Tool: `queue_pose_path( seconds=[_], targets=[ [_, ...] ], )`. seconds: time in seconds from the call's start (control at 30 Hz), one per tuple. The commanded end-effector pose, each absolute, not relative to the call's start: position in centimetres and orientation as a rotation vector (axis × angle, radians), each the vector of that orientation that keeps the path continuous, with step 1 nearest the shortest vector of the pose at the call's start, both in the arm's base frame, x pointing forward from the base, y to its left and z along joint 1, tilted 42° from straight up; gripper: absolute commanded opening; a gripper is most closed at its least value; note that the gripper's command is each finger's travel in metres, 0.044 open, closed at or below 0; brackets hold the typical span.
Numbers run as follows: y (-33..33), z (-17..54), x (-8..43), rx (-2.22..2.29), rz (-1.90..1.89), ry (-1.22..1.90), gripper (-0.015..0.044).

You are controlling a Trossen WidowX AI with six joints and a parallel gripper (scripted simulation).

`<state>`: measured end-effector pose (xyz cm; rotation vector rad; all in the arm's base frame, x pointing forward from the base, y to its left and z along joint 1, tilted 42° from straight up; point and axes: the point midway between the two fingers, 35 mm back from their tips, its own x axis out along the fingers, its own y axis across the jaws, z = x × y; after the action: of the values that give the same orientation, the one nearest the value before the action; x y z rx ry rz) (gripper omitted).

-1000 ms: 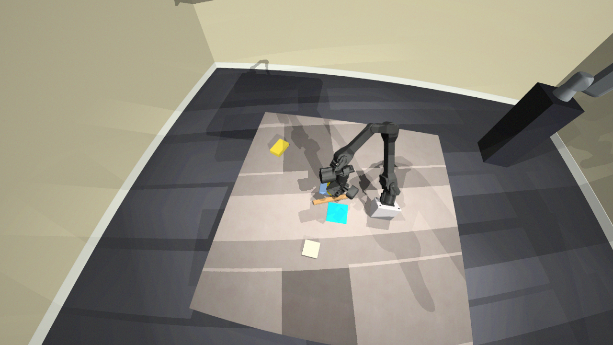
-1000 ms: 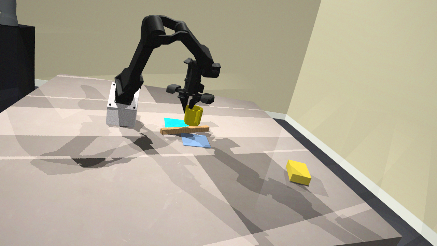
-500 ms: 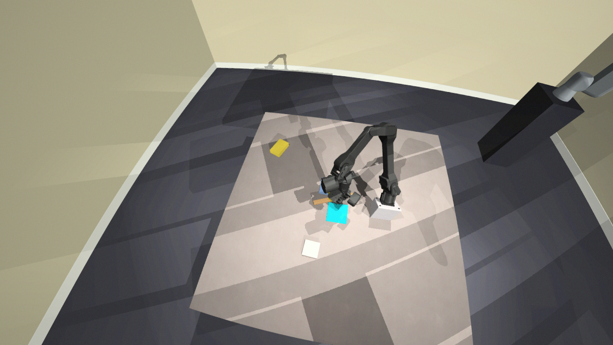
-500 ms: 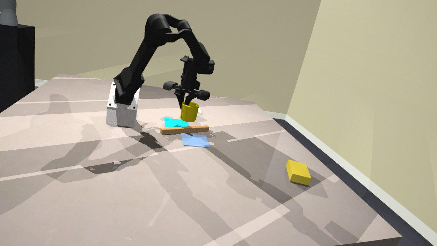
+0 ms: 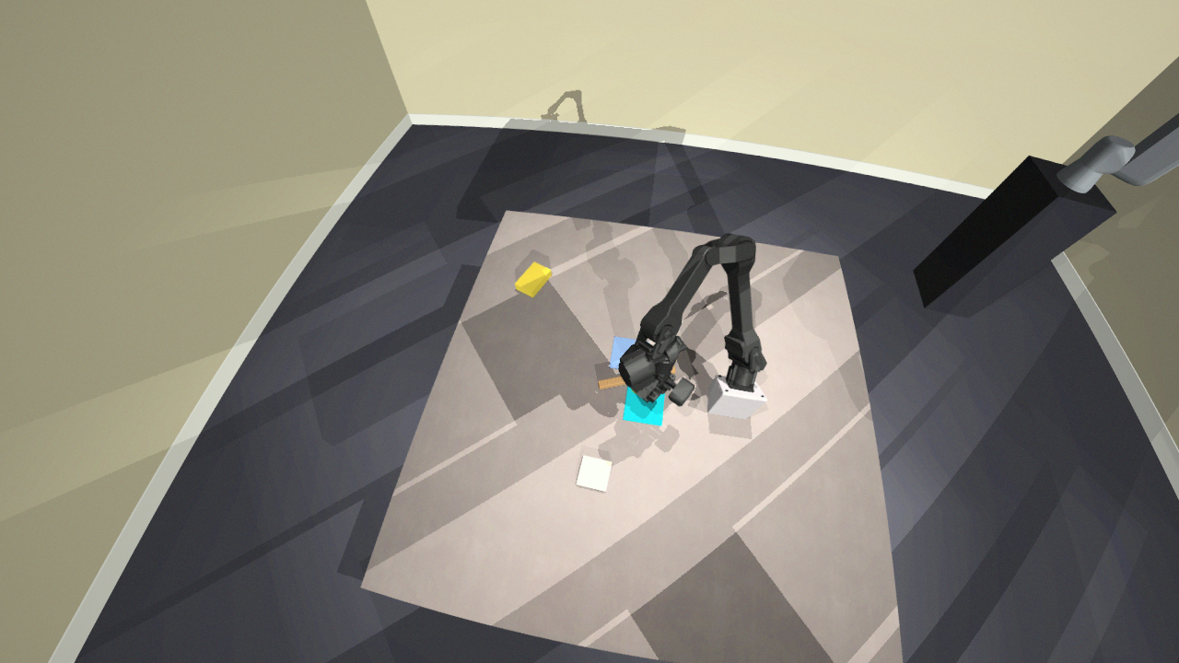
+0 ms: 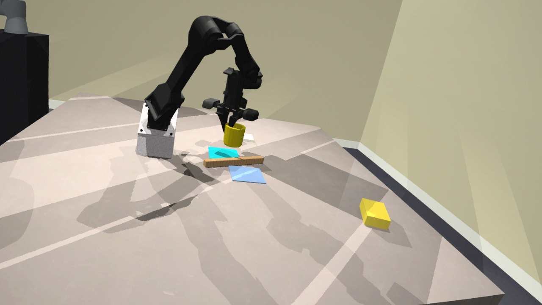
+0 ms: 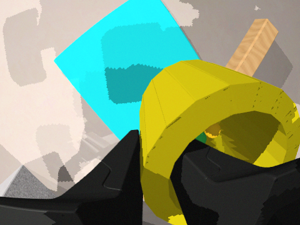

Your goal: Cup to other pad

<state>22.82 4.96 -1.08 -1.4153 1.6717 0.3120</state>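
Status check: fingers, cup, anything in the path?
Gripper shut on cup wall. Cup airborne over cyan pad. Wooden bar lies beside that pad.

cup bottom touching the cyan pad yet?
Apart. In the exterior view the cup hangs in the pincer above the cyan pad, with bare pad and the cup's shadow visible below its base.

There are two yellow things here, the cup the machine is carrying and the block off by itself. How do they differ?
The yellow cup is round and hollow; the yellow block is a solid box with flat faces. The cup hangs in the air above the cyan pad, its wall pinched between the gripper fingers, while the block lies on the table, far from the arm and untouched. The cup is a darker mustard yellow; the block is brighter. Both are plain yellow.
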Motion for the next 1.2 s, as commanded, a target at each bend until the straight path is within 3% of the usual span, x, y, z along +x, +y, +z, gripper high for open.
queue_pose_path(
  seconds=[0.0, 1.17],
  targets=[
    [5.6, -1.8, 22.1, -1.411, 0.311, 1.677, 0.0],
    [5.0, -5.9, 21.0, -1.411, 0.31, 1.677, 0.0]
  ],
)
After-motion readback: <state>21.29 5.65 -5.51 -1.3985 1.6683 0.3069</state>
